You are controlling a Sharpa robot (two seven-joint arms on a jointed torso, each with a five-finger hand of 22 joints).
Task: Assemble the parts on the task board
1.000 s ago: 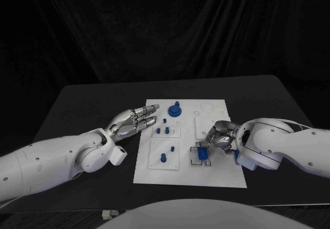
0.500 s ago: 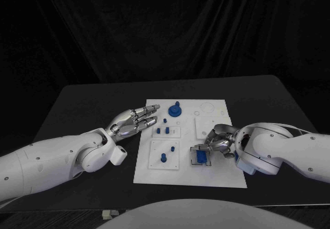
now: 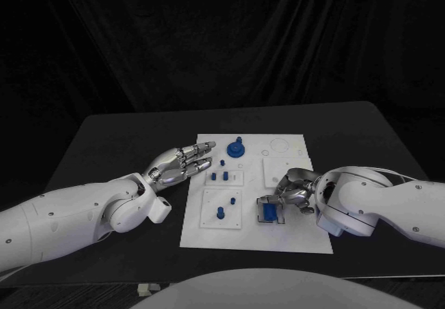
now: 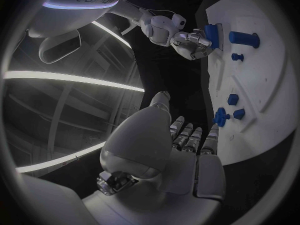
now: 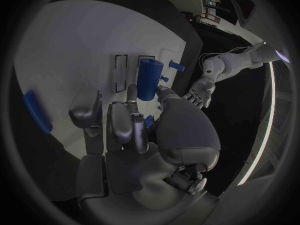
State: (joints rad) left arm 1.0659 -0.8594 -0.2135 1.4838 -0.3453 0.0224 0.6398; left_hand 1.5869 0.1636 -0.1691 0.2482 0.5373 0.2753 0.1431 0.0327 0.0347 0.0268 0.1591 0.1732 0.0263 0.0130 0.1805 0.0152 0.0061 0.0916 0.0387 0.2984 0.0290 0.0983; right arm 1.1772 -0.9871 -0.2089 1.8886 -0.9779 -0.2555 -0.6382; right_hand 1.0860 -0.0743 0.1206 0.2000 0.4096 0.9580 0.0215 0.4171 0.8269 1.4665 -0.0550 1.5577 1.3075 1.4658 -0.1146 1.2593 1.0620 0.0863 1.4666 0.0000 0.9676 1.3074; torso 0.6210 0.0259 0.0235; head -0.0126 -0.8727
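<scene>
Comparing with a second ago, we find the task board point(image 3: 255, 232) unmoved on the desk point(image 3: 111, 138). Our right hand point(image 3: 292, 190) has edged slightly left with the blue cylinder point(image 3: 270, 211), which it holds over its marked place on the board's near right; the fingers are curled around it. Our left hand point(image 3: 181, 164) keeps hovering at the board's left edge, fingers spread, holding nothing. We judge seating nearly finished.

Only lettering I can find: partial grey characters, roughly "edr..", on the white arm shell point(image 4: 94, 5) in the left wrist view, well above the task board point(image 4: 262, 85); the rest is cut off and I can't read it fully. Nothing legible on the task board or on its blue parts.
</scene>
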